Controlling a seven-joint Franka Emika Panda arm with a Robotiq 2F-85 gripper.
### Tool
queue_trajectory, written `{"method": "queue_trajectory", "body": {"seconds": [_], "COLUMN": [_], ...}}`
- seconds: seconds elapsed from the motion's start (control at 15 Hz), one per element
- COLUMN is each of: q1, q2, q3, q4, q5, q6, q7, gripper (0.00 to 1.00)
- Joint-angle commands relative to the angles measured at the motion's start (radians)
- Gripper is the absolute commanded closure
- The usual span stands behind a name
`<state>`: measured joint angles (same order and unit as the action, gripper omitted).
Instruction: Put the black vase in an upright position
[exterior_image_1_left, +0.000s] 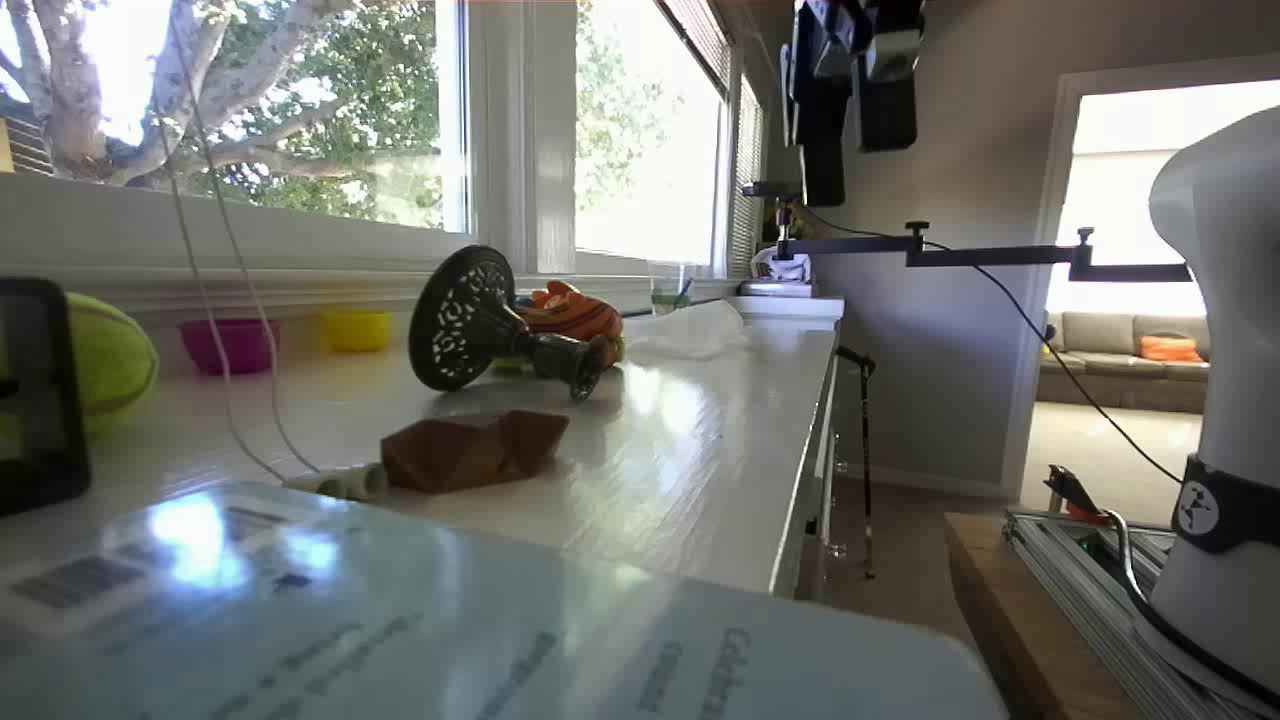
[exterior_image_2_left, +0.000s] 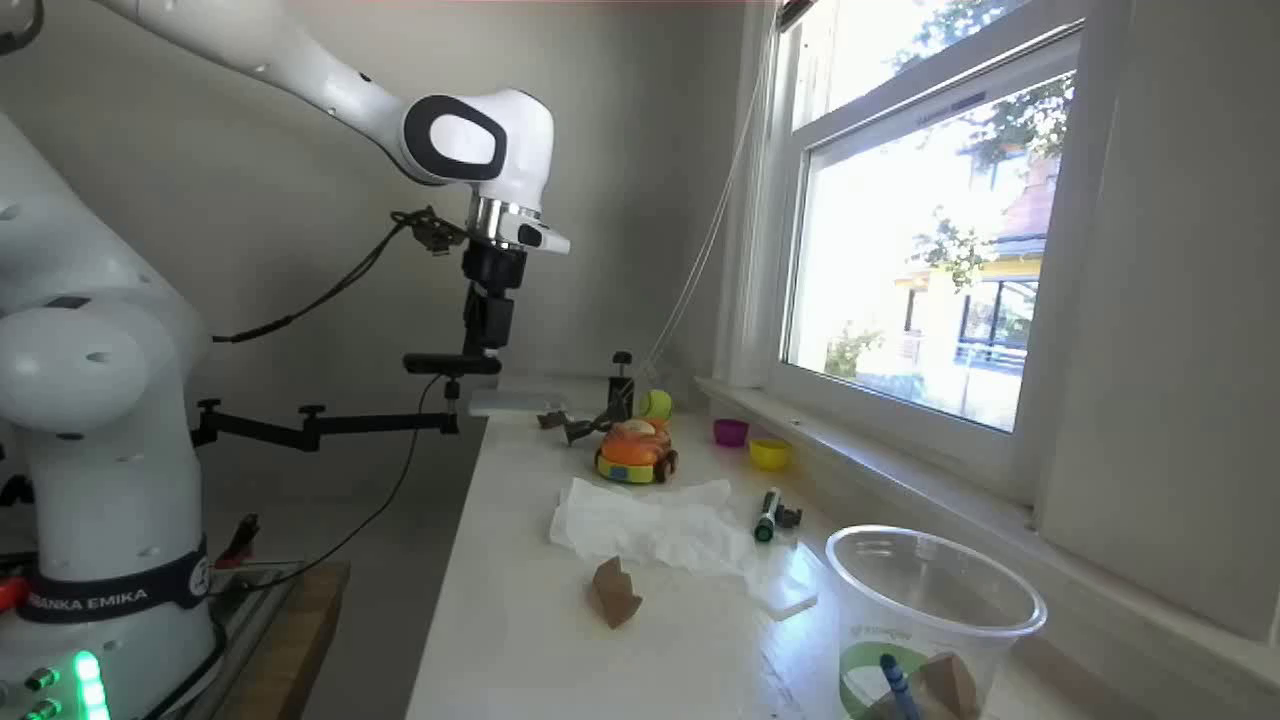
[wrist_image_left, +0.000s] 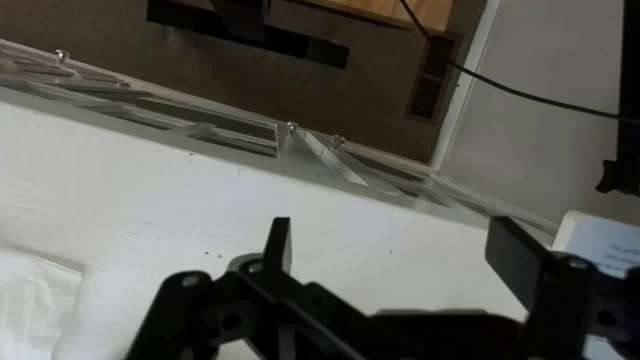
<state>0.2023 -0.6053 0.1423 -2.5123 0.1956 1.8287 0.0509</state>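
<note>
The black vase (exterior_image_1_left: 472, 322) lies on its side on the white counter (exterior_image_1_left: 690, 450), its wide openwork end toward the window and its narrow flared end toward the counter's front. In an exterior view the vase (exterior_image_2_left: 582, 430) is small and partly hidden by an orange toy vehicle (exterior_image_2_left: 637, 448). My gripper (exterior_image_2_left: 488, 345) hangs fingers down, high above the counter and well apart from the vase. Seen in the wrist view, the gripper (wrist_image_left: 390, 227) is open, with only bare counter beyond its widely spaced fingers. The vase is out of the wrist view.
Near the vase lie a brown faceted piece (exterior_image_1_left: 475, 450), a purple cup (exterior_image_1_left: 232, 345), a yellow cup (exterior_image_1_left: 357, 330) and a green ball (exterior_image_1_left: 110, 355). White paper (exterior_image_2_left: 650, 525), a marker (exterior_image_2_left: 768, 515) and a clear cup (exterior_image_2_left: 930, 620) stretch along the counter. A black camera arm (exterior_image_2_left: 320, 428) stands below the gripper.
</note>
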Motion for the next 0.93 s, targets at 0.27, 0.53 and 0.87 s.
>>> {"method": "queue_trajectory", "body": {"seconds": [0.27, 0.53, 0.87], "q1": [-0.007, -0.007, -0.030], "q2": [0.000, 0.000, -0.007], "q3": [0.006, 0.006, 0.030], "q4": [0.002, 0.002, -0.037], "q5": [0.003, 0.003, -0.004], "q6": [-0.002, -0.002, 0.146], "q7": [-0.003, -0.003, 0.053], "gripper": [0.00, 0.00, 0.00]}}
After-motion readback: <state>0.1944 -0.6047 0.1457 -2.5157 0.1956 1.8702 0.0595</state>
